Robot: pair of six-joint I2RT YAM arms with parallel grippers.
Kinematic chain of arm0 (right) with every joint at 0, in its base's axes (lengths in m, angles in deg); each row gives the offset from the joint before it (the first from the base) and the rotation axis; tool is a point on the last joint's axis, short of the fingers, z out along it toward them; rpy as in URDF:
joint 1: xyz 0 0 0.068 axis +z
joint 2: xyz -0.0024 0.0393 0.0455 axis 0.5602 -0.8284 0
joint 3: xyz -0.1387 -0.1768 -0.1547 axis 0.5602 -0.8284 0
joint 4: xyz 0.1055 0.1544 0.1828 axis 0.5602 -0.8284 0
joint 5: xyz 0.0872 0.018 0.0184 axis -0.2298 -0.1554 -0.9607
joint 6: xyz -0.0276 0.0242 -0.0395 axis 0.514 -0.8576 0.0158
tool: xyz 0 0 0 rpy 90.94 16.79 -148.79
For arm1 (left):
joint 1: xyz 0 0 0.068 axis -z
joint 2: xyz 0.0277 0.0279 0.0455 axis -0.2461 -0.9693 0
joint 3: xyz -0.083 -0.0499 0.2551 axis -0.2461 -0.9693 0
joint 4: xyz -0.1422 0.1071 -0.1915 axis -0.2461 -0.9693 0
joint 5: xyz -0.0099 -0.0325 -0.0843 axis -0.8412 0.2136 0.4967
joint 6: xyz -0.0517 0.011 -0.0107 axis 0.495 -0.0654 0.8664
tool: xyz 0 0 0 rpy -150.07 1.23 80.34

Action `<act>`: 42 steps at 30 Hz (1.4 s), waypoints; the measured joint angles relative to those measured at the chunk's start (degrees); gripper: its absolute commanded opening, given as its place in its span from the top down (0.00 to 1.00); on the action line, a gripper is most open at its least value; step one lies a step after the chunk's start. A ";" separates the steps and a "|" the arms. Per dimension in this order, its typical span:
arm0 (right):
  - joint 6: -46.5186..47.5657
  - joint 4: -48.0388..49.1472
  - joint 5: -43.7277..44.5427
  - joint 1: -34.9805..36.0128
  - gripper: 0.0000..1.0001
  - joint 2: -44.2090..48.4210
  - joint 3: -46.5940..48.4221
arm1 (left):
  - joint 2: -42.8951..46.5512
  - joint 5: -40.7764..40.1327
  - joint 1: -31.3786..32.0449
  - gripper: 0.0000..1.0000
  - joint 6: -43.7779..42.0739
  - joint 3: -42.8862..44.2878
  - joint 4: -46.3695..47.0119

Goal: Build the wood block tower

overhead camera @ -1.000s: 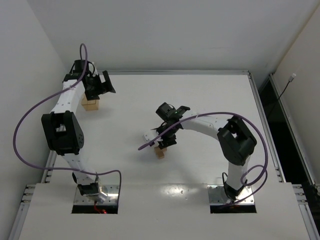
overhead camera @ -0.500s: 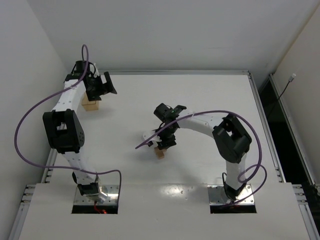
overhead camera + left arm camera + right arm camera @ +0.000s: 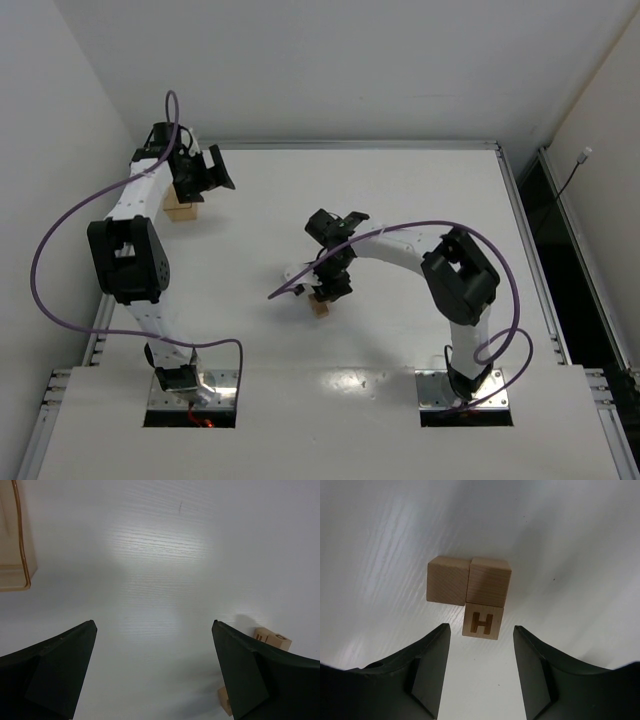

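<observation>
Your right elbow has swung toward frame left, the right jaws staying almost in place. Beneath them, mid-frame overhead, the H-marked wood block (image 3: 481,622) touches two plain blocks (image 3: 448,580) on the counter (image 3: 400,190). Right jaws: narrowly parted, empty. Left jaws, upper left: wide, empty.

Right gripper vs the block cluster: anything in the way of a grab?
Nothing visible. The right gripper is open, and only bare table lies between its fingers and the H-marked block. One plain block adjoins that block's far side; a second plain block sits beside the first, touching it.
</observation>
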 measured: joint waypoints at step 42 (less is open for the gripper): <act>-17.62 -3.89 -0.33 -1.25 1.00 -0.46 5.22 | -0.09 -1.88 0.00 0.00 1.57 -1.95 1.29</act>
